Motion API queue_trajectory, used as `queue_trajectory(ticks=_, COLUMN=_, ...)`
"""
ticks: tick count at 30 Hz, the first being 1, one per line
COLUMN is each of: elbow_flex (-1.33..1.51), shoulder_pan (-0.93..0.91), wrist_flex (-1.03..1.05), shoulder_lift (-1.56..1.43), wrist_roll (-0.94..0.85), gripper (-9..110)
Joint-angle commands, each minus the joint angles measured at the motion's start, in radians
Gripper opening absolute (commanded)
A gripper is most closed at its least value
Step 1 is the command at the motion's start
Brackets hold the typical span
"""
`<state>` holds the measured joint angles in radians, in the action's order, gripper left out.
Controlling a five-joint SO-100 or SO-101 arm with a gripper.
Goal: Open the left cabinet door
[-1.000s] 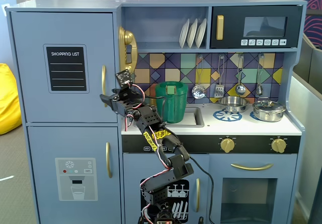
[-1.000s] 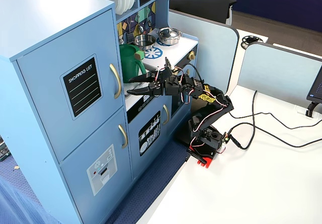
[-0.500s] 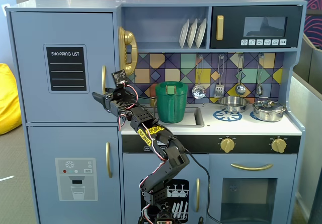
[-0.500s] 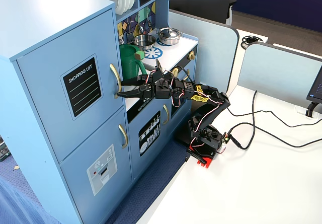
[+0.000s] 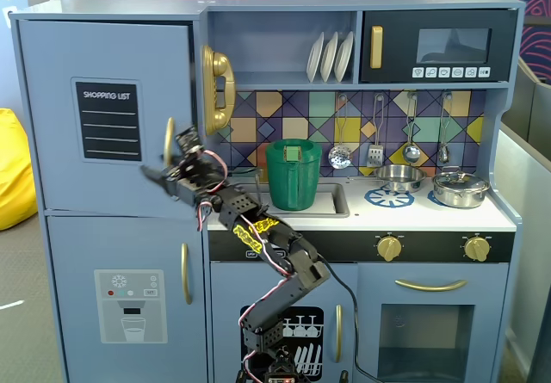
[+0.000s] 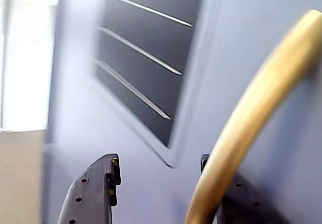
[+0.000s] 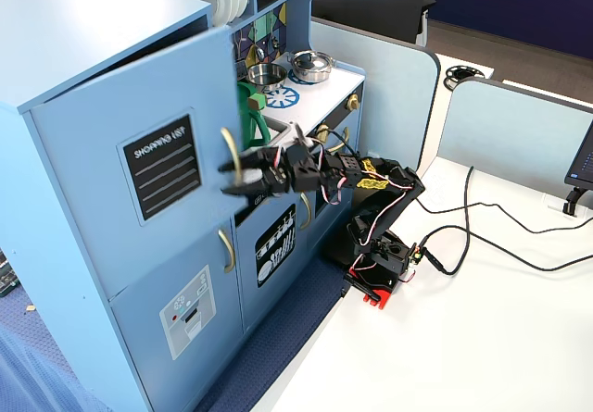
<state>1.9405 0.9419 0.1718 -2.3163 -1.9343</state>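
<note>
Nearest my wrist camera is the gold handle [image 6: 251, 128], a blurred curve sweeping up the right of the frame; it passes in front of the right-hand finger [image 6: 236, 199] and lies between that one and the other finger [image 6: 93, 194] at lower left, so I read the fingers as spread with the handle inside the gap; I cannot see either one pressing on it. Behind them the wrist view fills with the left cabinet door [image 6: 211, 58], its black chalkboard panel [image 6: 146, 53] and white ruled lines tilted across the upper frame.

In a fixed view from the front, the gripper [image 5: 169, 169] sits at the handle [image 5: 169, 142] on the right edge of the left cabinet door [image 5: 52, 116], just right of the "SHOPPING LIST" panel [image 5: 108, 120]; the arm [image 5: 267, 245] rises from its base at the bottom centre, in front of the small dish-rack door [image 5: 306, 336]. Below the task door is the door with the water-dispenser picture [image 5: 129, 305]; to the right stands a green pitcher [image 5: 293, 175] in the sink, with a steel pot [image 5: 461, 188] on the toy kitchen's worktop [image 5: 430, 215].

In a fixed view from the side, the door [image 7: 93, 208] stands slightly ajar, a dark gap showing along its top edge; the gripper [image 7: 239, 176] straddles the handle [image 7: 232, 153]; the base [image 7: 375, 259] rests on the white worktop [image 7: 445, 347].
</note>
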Motion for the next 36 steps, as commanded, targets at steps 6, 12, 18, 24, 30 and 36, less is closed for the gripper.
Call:
queue_trajectory(ticks=6, elbow_flex=0.077, shoulder_pan=0.094, wrist_flex=-0.052, shoulder_lift=-0.155, wrist_roll=-0.121, gripper=11)
queue_trajectory(ticks=12, elbow_flex=0.189, shoulder_pan=-0.02, wrist_flex=0.009, shoulder_lift=-0.345, wrist_roll=-0.083, gripper=11)
queue_trajectory(ticks=18, elbow_flex=0.216, shoulder_pan=-0.135, wrist_flex=0.161, shoulder_lift=-0.531, wrist_roll=-0.041, gripper=10)
queue_trajectory(ticks=24, elbow_flex=0.189, shoulder_pan=-0.247, wrist_flex=0.301, shoulder_lift=-0.618, wrist_roll=0.003, gripper=10)
queue_trajectory(ticks=30, elbow_flex=0.146, shoulder_pan=-0.374, wrist_flex=0.345, shoulder_lift=-0.505, wrist_roll=0.063, gripper=9)
queue_trajectory(ticks=36, elbow_flex=0.083, shoulder_pan=-0.367, wrist_flex=0.213, shoulder_lift=-0.284, wrist_roll=0.051, gripper=9)
